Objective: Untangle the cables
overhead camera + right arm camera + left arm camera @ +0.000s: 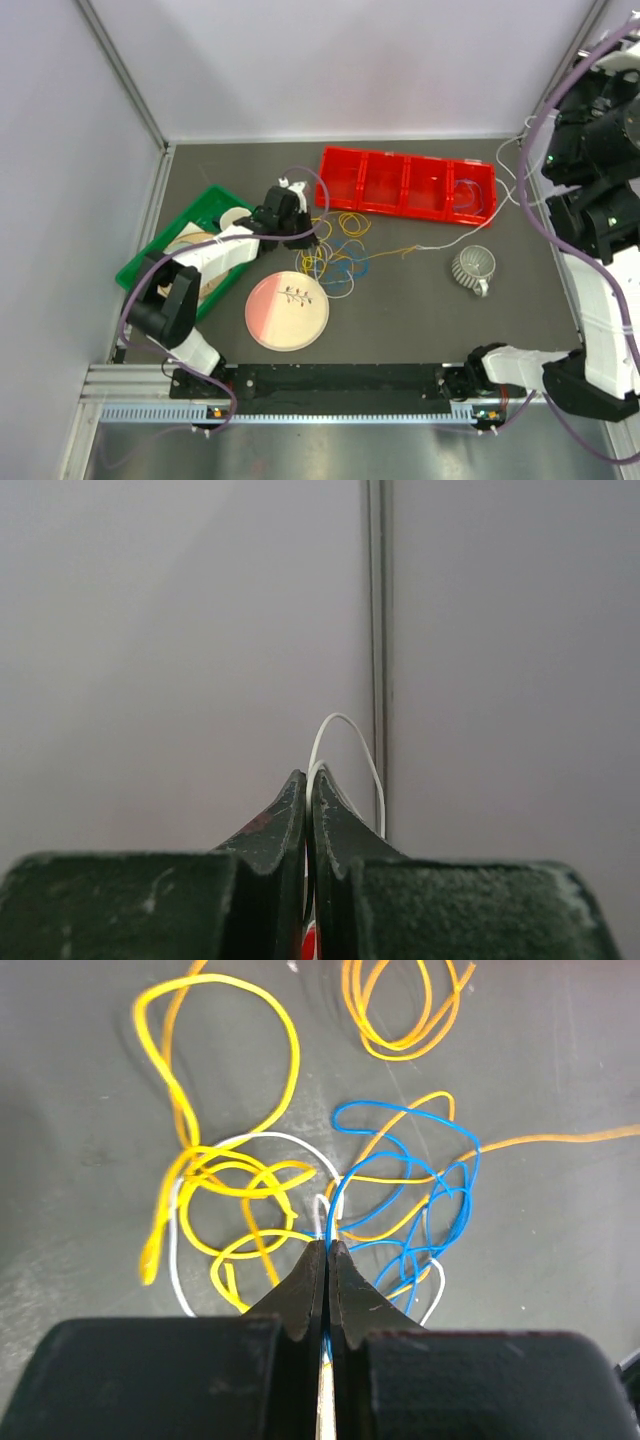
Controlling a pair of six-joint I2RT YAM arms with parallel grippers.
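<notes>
1. Where the left gripper (328,1248) points down at the dark matte table (420,320), a red four-compartment tray (405,182) sits beyond its tips. A green bin (160,232) lies back beside its wrist, and a round pink-and-white plate (287,311) sits off to one side.
2. A ribbed grey cup (473,270) stands upright, well apart from both sets of jaws.
3. Cables (240,1182): thin, glossy, slack wires in yellow, orange, blue and white. They loop over one another just ahead of the left tips, crowding them. One orange coil lies separate, farther ahead.
4. Left jaws are clenched, with a blue and a pale strand of the tangle pinched between them.
5. Right gripper (308,780) is held up before a plain grey wall panel (150,630). Its jaws are clenched on the white cable (336,716), which arcs out of the tips in a small loop.
6. Top view: that white cable trails from the tangle, past the tray's end, up toward the right arm.
</notes>
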